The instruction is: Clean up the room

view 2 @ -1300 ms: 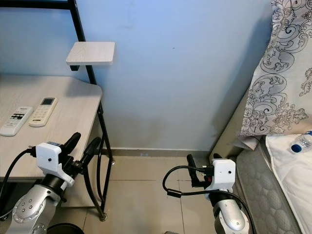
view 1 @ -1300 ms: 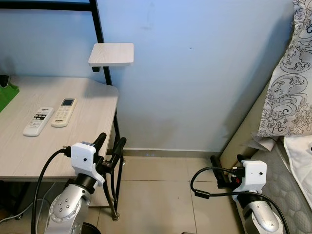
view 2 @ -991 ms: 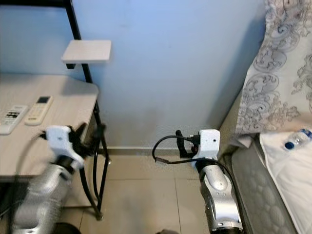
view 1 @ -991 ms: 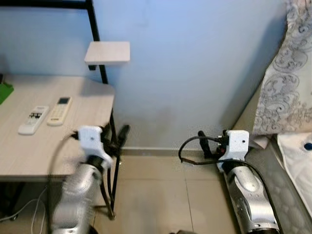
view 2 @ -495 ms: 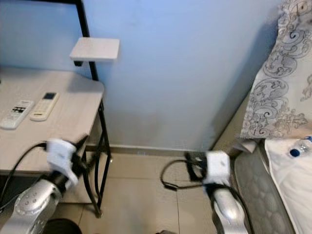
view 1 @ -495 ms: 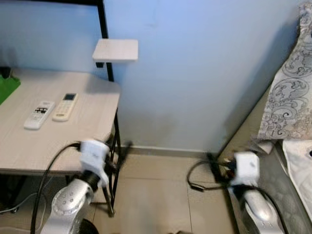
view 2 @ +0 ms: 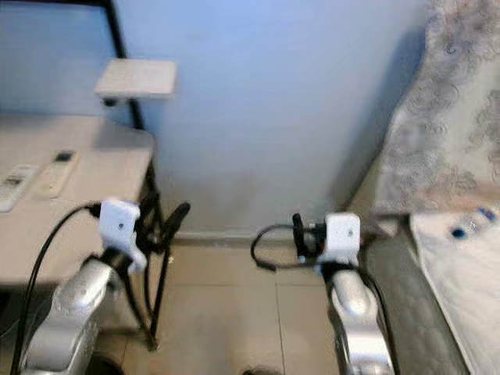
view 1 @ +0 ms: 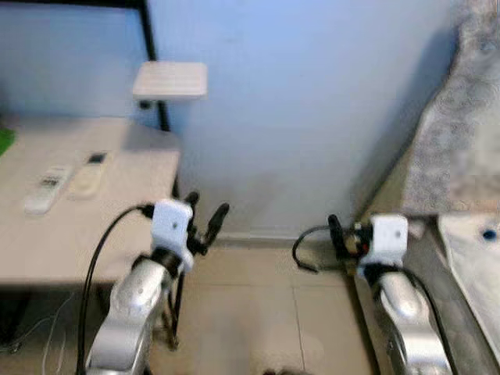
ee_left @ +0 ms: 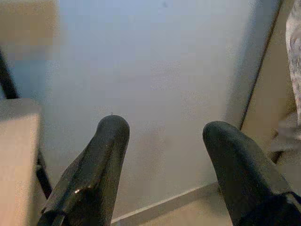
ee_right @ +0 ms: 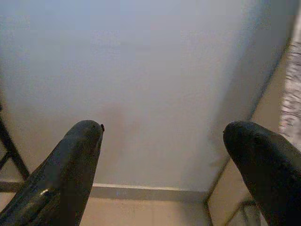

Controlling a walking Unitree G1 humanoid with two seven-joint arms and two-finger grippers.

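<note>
Both grippers empty, facing the wall between surface and bed

The left gripper (view 1: 205, 221) and right gripper (ee_right: 164, 155) are both spread wide, holding nothing. Two remotes (view 1: 66, 181) lie on the surface (view 1: 94, 234), long axes pointing away, up-left of the nearer left gripper; a bottle (view 2: 469, 220) rests on the bed (view 2: 453, 266) at right.

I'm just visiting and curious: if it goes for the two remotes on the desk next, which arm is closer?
Probably the left. The remotes lie on the desk on the robot's left, and the open left gripper hangs beside that desk. The right gripper, also open, is over by the bed.
</note>
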